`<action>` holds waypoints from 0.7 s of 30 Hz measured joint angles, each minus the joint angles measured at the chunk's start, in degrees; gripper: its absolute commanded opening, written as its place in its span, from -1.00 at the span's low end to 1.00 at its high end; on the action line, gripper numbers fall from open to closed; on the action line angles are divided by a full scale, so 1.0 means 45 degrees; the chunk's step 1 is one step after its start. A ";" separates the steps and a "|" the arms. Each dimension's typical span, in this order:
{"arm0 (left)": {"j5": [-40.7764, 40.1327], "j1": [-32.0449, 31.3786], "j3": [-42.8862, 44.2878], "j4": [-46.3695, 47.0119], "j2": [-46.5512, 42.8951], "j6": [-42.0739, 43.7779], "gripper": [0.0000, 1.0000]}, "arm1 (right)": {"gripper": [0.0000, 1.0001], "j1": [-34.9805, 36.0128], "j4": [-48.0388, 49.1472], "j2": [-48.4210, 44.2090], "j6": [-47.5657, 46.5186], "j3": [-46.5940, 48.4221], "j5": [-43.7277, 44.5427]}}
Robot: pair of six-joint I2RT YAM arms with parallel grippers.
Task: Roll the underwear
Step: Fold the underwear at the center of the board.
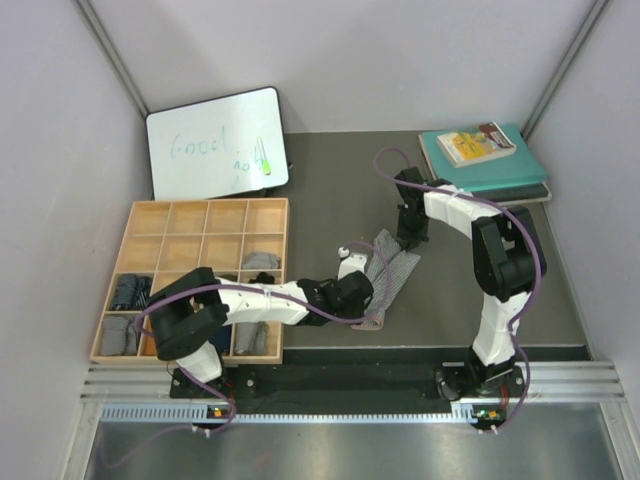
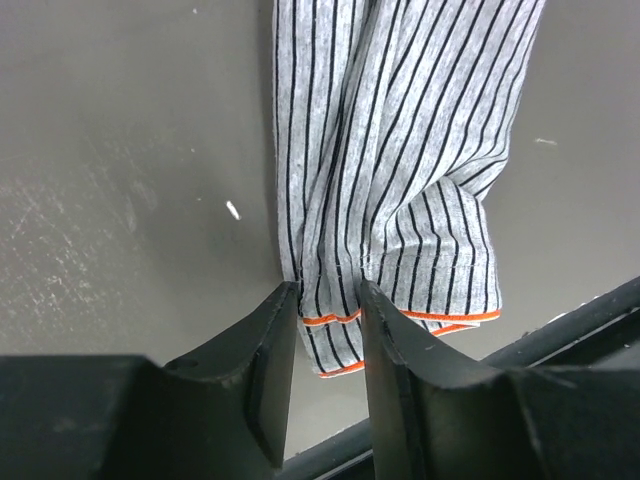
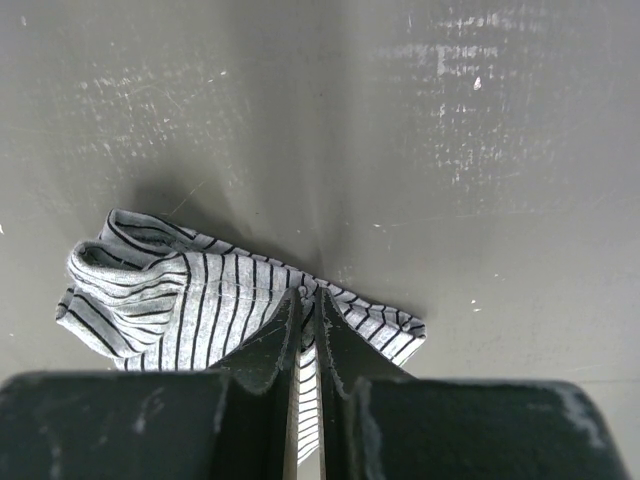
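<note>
Left tool [image 2: 330,312] is part open around the orange-trimmed hem of the striped underwear [image 1: 392,262]. Right tool [image 3: 309,312] is clamping its opposite end. Shallow edge grips would probably risk a slip, which would slacken the roll.

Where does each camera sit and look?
Top camera: high behind the robot, looking down at the table; left arm and right arm show.
Left wrist camera: on the wrist, looking past the left hand at the striped underwear.
Right wrist camera: on the wrist, looking past the right hand at it too.
All three views share that underwear.
</note>
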 measured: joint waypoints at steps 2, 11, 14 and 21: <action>-0.0010 0.0000 0.0034 -0.0005 0.0010 -0.0015 -0.19 | -1.00 0.0000 -0.0005 -0.0049 0.0000 0.0000 0.0000; -0.0019 -0.0005 0.0029 0.0068 0.0010 -0.0112 -0.50 | -1.00 0.0223 -0.0282 -0.1413 0.0005 0.0019 0.0024; 0.0015 -0.0010 0.0029 0.0141 0.0010 -0.0155 -0.64 | -1.00 0.0442 -0.0481 -0.1481 0.0005 0.0277 0.0117; -0.0010 -0.0010 0.0029 0.0189 0.0010 -0.0199 -1.00 | -1.00 0.0986 -0.0845 -0.1457 0.0005 0.0860 0.0330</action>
